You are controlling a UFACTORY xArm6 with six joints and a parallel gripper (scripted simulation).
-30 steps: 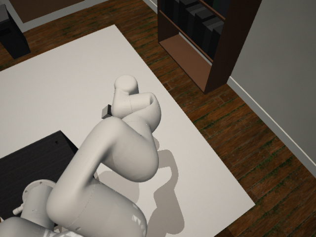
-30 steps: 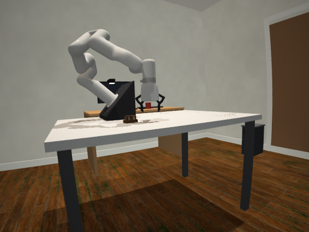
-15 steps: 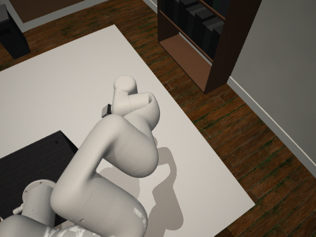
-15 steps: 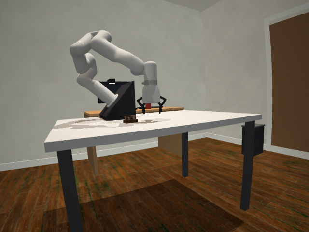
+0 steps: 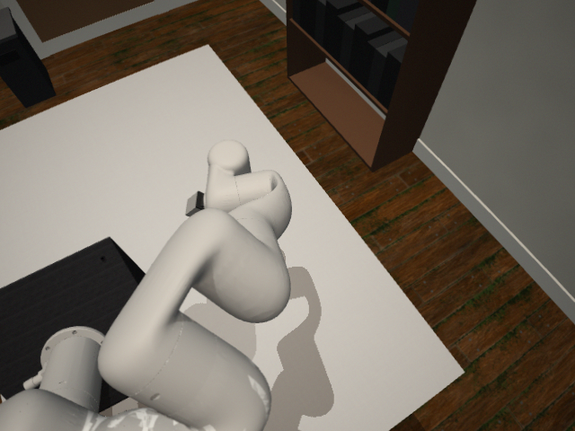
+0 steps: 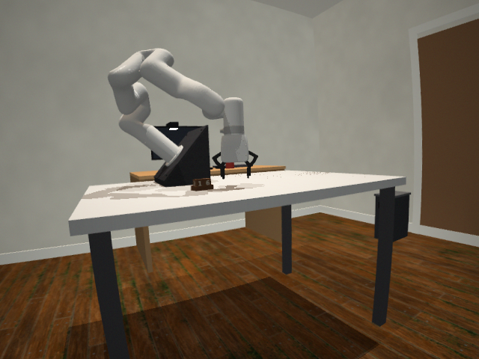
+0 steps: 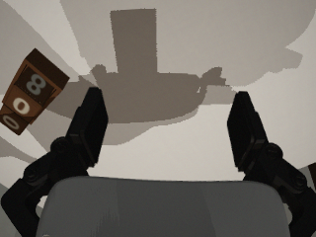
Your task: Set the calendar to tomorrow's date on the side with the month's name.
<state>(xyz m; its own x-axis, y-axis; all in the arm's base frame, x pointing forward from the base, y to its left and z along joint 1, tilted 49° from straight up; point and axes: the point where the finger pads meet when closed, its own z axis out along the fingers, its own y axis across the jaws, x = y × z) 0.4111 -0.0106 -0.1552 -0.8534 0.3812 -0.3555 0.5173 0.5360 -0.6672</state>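
The brown calendar tray (image 6: 201, 186) stands on the white table, holding two dark cubes side by side. In the exterior view its near side reads 1 and 6. In the wrist view the calendar (image 7: 30, 91) lies at the left edge, and the cube tops read 8 and 0. My gripper (image 6: 235, 174) is open and empty. It points straight down just above the table top, to the right of the calendar and apart from it. In the wrist view the gripper (image 7: 168, 128) has only bare table between its fingers. In the top view the arm hides the calendar and the fingers.
The black robot base block (image 6: 185, 156) stands just behind the calendar. A wooden bench (image 6: 247, 168) with a small red object lies behind the table. A bookshelf (image 5: 371, 69) stands off the table's right side in the top view.
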